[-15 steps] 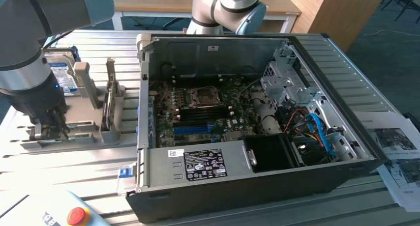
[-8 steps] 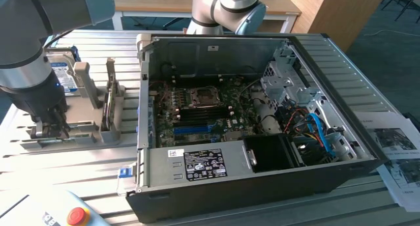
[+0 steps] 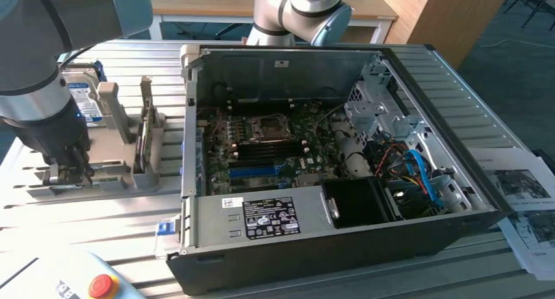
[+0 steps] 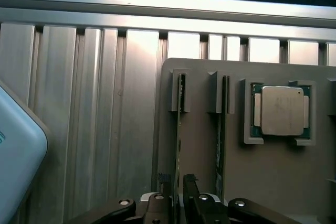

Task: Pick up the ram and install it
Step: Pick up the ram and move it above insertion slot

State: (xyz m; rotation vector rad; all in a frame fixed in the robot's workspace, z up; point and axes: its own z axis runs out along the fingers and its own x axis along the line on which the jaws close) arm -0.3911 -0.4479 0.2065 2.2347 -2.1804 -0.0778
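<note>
the gripper has its jaws apart, one finger on each side of the ram, which stands on edge in a slot of the grey holder. a second ram stick and the processor sit just beside it. the open computer case lies at the exterior view's right of the holder.

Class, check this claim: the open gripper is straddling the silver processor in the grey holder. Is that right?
No. The wrist view shows the open gripper straddling a ram stick in the grey holder; the silver processor sits apart in its own pocket.
</note>
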